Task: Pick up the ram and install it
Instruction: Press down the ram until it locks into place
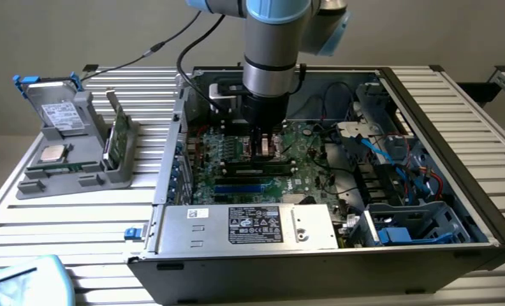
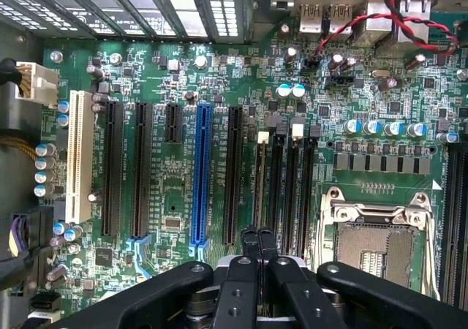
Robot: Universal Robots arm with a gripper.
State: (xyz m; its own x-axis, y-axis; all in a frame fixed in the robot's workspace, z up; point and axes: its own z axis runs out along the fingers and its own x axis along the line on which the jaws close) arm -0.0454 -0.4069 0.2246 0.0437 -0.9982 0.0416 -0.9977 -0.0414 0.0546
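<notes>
arm (image 1: 270,38) cut off above, ram (image 2: 260,190) seen edge-on

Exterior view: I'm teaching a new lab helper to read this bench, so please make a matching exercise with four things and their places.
Things:
1. gripper
2. processor chip
3. power supply
4. green card

Places:
A. upright in the gray holder, outside the case
B. flat on the gray holder's low ledge
C. inside the case, along the edge nearest the camera
D. low over the motherboard

Pairs: 1-D, 2-B, 3-C, 4-A
</notes>
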